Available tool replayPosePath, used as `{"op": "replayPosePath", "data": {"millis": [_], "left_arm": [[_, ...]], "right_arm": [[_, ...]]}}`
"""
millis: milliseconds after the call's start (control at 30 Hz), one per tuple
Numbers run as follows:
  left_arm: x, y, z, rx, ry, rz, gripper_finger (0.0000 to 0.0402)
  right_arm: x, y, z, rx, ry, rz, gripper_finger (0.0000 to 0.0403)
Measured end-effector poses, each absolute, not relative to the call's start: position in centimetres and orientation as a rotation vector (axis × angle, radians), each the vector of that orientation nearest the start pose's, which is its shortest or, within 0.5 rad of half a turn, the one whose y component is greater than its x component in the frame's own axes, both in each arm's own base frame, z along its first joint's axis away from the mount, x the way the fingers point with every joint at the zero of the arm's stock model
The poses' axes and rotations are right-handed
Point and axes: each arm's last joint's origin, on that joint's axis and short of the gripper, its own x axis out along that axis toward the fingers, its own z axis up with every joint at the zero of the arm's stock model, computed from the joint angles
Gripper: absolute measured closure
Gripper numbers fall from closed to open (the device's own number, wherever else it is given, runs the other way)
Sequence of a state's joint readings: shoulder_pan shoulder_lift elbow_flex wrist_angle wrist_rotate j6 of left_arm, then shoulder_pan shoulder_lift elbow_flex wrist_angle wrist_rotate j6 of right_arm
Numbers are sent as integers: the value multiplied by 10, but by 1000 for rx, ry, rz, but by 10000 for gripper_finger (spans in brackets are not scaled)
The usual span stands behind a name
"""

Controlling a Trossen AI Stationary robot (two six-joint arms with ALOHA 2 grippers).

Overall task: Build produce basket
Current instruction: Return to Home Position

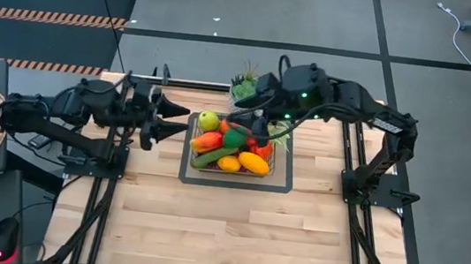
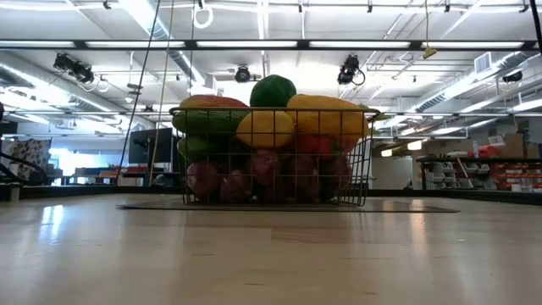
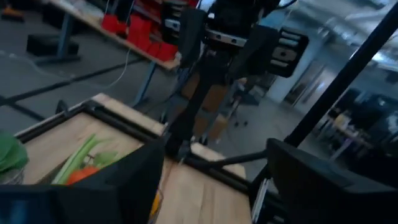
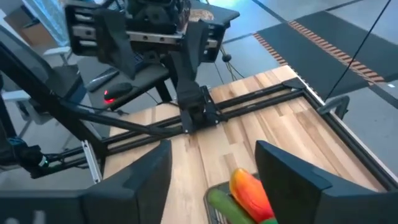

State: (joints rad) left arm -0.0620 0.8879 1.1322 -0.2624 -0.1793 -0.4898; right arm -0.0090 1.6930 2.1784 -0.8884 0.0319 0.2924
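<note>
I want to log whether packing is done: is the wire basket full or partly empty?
Full. In the low view the basket is packed with produce, and several pieces mound above its rim.

The table's (image 1: 207,226) near half is open. Toward the far edge, the heaped basket (image 2: 360,157) is hemmed by the left gripper (image 1: 182,120), the right gripper (image 1: 245,124) overhead, and a potted plant (image 1: 243,87) behind.

Bright ceiling strip lights (image 2: 254,44); glare on table (image 2: 51,222); basket (image 2: 360,180) backlit, dim.
</note>
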Motion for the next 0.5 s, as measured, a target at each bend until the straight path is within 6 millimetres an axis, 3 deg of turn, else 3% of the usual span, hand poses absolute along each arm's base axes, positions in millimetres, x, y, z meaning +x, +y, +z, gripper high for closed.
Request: {"op": "replayPosePath", "data": {"millis": [167, 500], "left_arm": [[157, -7, 416, -476, -101, 80, 188], [132, -11, 419, -397, -146, 28, 387]], "right_arm": [[321, -4, 499, 287, 381, -97, 199], [306, -7, 494, 344, 313, -25, 268]]}}
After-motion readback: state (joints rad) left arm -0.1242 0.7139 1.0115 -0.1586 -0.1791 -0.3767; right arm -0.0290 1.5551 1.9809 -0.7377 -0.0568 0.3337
